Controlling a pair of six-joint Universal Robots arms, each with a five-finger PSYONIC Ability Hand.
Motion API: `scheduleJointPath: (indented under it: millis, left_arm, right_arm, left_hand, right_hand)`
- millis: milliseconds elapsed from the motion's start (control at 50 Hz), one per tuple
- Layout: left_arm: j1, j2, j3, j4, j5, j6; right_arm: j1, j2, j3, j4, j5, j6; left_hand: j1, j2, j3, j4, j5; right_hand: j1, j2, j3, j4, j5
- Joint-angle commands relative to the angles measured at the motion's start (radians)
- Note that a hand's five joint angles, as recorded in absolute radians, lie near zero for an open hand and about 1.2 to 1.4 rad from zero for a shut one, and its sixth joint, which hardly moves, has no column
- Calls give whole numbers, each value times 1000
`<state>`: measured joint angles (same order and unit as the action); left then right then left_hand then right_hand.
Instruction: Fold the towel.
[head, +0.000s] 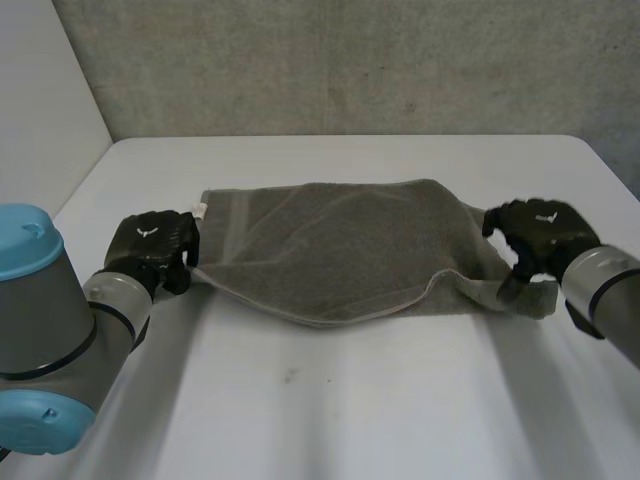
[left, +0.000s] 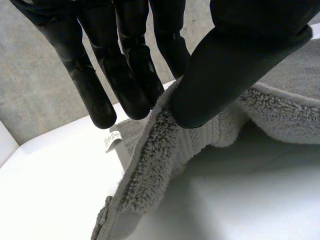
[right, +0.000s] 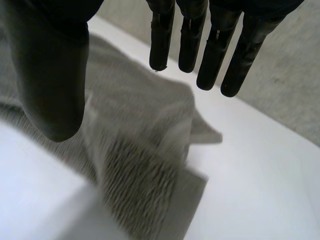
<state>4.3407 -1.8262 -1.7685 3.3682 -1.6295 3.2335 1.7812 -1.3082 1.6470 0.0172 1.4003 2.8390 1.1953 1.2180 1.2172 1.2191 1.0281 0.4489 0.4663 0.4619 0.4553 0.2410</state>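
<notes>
Left hand (head: 152, 243) first: it sits at the left end of the grey towel (head: 340, 245). In my left wrist view the thumb (left: 225, 70) presses the looped terry edge against my straight fingers (left: 125, 75). I have that end pinched near its corner, just beside the small white label (head: 200, 210).

The towel lies crosswise on the middle of the white counter (head: 330, 400), and its near long edge curves down towards me between my two hands, showing a pale hem.

At the right end, my right hand (head: 540, 235) hangs over the towel's corner. Its fingers (right: 212, 55) are straight and its thumb (right: 50, 75) stands well apart from them. The cloth (right: 135, 150) lies in the gap below, touching neither as far as I can see, so this hand is spread and grips nothing.

I judge the towel to be light, soft and quite limp. It will droop wherever I leave it unsupported, and a grip in the middle would only bunch it. The terry pile should give good friction, so a plain pinch ought to hold without slipping. The hem looks firmer than the pile, so I would take the right corner there, matching my left pinch, so that both ends lift level.
</notes>
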Motion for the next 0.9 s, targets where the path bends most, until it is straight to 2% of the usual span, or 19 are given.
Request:
scheduleJointPath:
  millis: [20, 120, 280, 300, 320, 340, 360, 380, 400, 500, 540, 560, 580, 600, 640, 720, 760, 800, 900]
  left_arm:
    - [5, -2, 3, 0, 0, 0]
    - [5, -5, 4, 0, 0, 2]
    - [7, -8, 4, 0, 2, 3]
    - [7, -8, 4, 0, 2, 3]
    - [7, -11, 4, 0, 2, 3]
    - [7, -11, 4, 0, 2, 3]
    - [7, -13, 3, -1, 2, 5]
    - [7, -15, 3, -3, 0, 6]
    - [7, -15, 3, -3, 0, 6]
    - [7, -2, 6, -16, 0, 11]
    - [4, 2, 9, -26, 0, 14]
    - [4, 16, 11, -38, -1, 26]
    - [7, 54, 11, -56, -1, 47]
    - [7, 54, 11, -56, -1, 48]
    - [13, 105, 9, -76, -1, 78]
    - [54, 240, 1, -139, -3, 167]
    - [63, 283, 0, -164, -4, 183]
    - [77, 370, -8, -225, -3, 198]
    - [91, 452, -12, -309, -1, 203]
  right_arm:
    - [17, 14, 52, -6, 66, -75]
    - [17, 14, 88, -39, 68, -78]
    - [14, 52, 146, -272, 80, -105]
    - [14, 67, 152, -305, 78, -121]
    - [14, 78, 151, -321, 77, -128]
    - [14, 78, 151, -321, 77, -128]
    - [14, 79, 149, -328, 72, -130]
    - [14, 79, 149, -329, 72, -130]
    - [12, 75, 151, -329, 65, -130]
    - [15, 53, 157, -325, 71, -132]
    - [11, -44, 166, -310, 71, -125]
    - [10, -45, 166, -310, 71, -125]
    - [4, -121, 169, -295, 68, -124]
    - [4, -121, 169, -295, 68, -124]
    - [-37, -253, 166, -263, 60, -125]
    - [-72, -370, 154, -217, 40, -138]
    - [-97, -446, 129, -122, -1, -156]
    - [-117, -474, 113, -64, -17, -168]
    - [-160, -523, 73, 82, -50, -213]
  left_hand:
    - [201, 178, 179, 177, 194]
    - [201, 178, 179, 177, 194]
    - [201, 178, 179, 177, 194]
    - [201, 178, 179, 177, 194]
    - [201, 178, 179, 177, 194]
    - [201, 178, 179, 177, 194]
    - [201, 178, 179, 177, 194]
    - [201, 178, 179, 177, 194]
    - [201, 178, 179, 177, 194]
    - [201, 178, 179, 177, 194]
    - [201, 178, 179, 177, 194]
    - [201, 178, 179, 177, 194]
    - [201, 178, 179, 177, 194]
    - [201, 178, 179, 177, 194]
    - [201, 178, 179, 177, 194]
    - [201, 178, 179, 177, 194]
    - [201, 178, 179, 177, 194]
    - [201, 178, 179, 177, 194]
    - [201, 178, 179, 177, 194]
  right_hand:
    - [-50, -67, -63, -56, -16]
    - [-73, -91, -86, -80, -40]
    - [41, 24, 28, 35, 75]
    - [140, 123, 127, 134, 173]
    - [339, 321, 326, 332, 372]
    - [341, 323, 328, 334, 374]
    - [649, 631, 636, 642, 682]
    - [652, 634, 639, 646, 685]
    - [944, 927, 931, 938, 978]
    - [947, 930, 934, 941, 981]
    - [947, 930, 934, 941, 981]
    - [947, 930, 934, 941, 981]
    - [947, 930, 934, 941, 981]
    - [947, 930, 934, 941, 981]
    - [947, 930, 934, 941, 981]
    - [947, 930, 934, 941, 981]
    - [947, 930, 934, 941, 981]
    - [947, 930, 934, 941, 981]
    - [947, 930, 934, 941, 981]
